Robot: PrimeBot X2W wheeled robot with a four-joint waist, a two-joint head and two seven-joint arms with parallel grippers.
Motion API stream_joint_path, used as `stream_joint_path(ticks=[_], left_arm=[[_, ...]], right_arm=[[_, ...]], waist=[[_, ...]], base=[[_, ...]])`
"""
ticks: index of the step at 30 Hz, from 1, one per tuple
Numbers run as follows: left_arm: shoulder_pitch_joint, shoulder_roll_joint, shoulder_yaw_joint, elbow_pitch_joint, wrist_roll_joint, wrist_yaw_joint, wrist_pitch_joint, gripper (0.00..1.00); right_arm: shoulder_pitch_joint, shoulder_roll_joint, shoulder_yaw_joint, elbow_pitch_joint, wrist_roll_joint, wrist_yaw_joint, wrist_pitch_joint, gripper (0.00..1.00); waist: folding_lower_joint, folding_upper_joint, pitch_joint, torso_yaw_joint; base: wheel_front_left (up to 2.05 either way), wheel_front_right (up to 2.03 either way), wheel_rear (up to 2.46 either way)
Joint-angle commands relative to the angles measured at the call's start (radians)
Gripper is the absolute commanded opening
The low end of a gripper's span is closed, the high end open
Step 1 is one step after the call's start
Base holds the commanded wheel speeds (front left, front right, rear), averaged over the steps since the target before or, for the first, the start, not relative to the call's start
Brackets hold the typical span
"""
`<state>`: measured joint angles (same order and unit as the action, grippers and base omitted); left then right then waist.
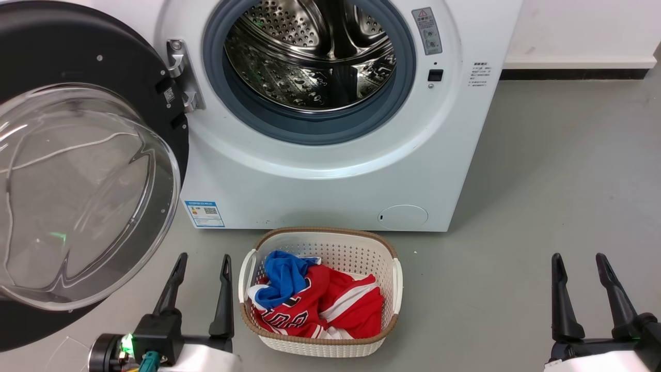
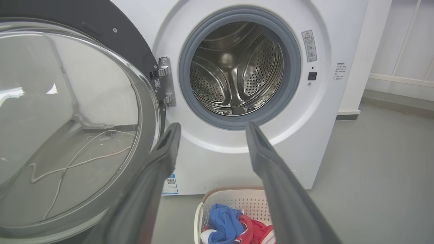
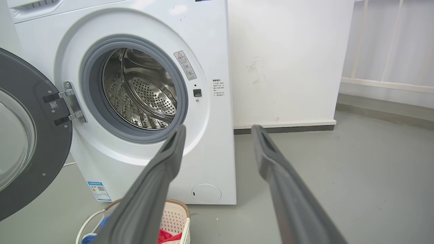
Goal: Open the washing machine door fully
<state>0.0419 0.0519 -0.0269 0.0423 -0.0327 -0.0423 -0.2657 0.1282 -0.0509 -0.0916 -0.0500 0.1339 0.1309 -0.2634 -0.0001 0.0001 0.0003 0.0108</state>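
Room: grey floor (image 1: pixel 542 181) with a white wall behind; a white washing machine (image 1: pixel 320 191) stands at 12 o'clock in the head view.
Door: the washing machine door (image 1: pixel 103 57) hangs from its hinge (image 1: pixel 181 72) at the 9 o'clock side of the drum (image 1: pixel 310 57), swung wide, with its glass bowl facing the robot.
Progress: it looks open or nearly so; I cannot tell whether the hinge has any travel left.
Left gripper (image 1: pixel 204 257): fingers spread, holding nothing, at 7 o'clock just below the door's lower rim, apparently not touching it.
Right gripper (image 1: pixel 578 257): fingers spread, empty, at 5 o'clock, well apart from the door.
Method: use the left arm. Press on the black rim far from the hinge, not on the glass. Follow the door's arc, slowly, and stop once the hinge resists.
Hazard: the basket (image 1: pixel 325 231) of clothes (image 1: pixel 330 305) sits at 6 o'clock, just beside the left gripper, so keep that arm clear of it.
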Motion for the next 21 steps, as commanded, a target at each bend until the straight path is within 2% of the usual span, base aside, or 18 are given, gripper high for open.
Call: stream_joint_path(ticks=[1, 9, 21], left_arm=[[0.017, -0.001, -0.005, 0.01, -0.005, 0.016, 0.002, 1.0], [0.025, -0.002, -0.016, 0.04, -0.005, 0.035, 0.002, 1.0], [0.013, -0.002, -0.015, 0.056, 0.004, 0.04, 0.002, 1.0]], right_arm=[[0.01, 0.002, 0.0, -0.003, 0.002, 0.0, -0.002, 1.0], [0.02, 0.002, -0.001, 0.007, 0.001, 0.0, -0.002, 1.0], [0.015, 0.002, -0.002, 0.014, 0.005, 0.0, -0.002, 1.0]], waist=[[0.0001, -0.0001, 0.002, -0.006], [0.0001, -0.0001, 0.005, -0.012], [0.0001, -0.0001, 0.008, -0.004]], base=[[0.0, 0.0, 0.0], [0.0, 0.0, 0.0], [0.0, 0.0, 0.0]])
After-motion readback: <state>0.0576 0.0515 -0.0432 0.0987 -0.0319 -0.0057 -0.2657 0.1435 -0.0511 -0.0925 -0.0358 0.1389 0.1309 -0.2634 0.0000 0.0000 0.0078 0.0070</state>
